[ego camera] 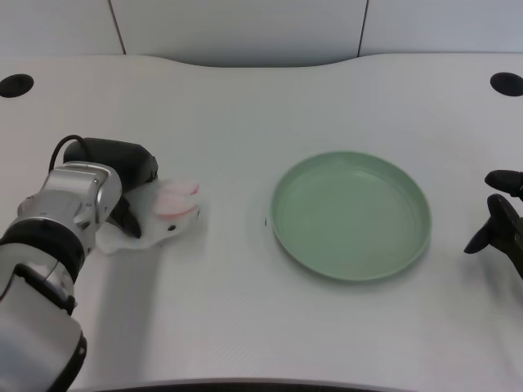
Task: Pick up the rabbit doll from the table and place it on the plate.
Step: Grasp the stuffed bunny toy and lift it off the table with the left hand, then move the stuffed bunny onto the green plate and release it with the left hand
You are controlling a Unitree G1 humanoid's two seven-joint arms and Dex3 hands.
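Observation:
The white rabbit doll (163, 214) with pink ears lies on the table at the left, ears pointing right toward the plate. My left hand (122, 175) sits over the doll's rear half, fingers around its body; much of the doll is hidden under the hand and wrist. Whether the fingers actually grip it cannot be told. The green plate (282, 214) stands to the right of the doll, a short gap away, with nothing on it.
My right hand (500, 224) rests at the right edge of the picture, beside the plate. Two dark round holes (16, 85) (507, 83) mark the table's far corners. A wall runs behind the table's curved back edge.

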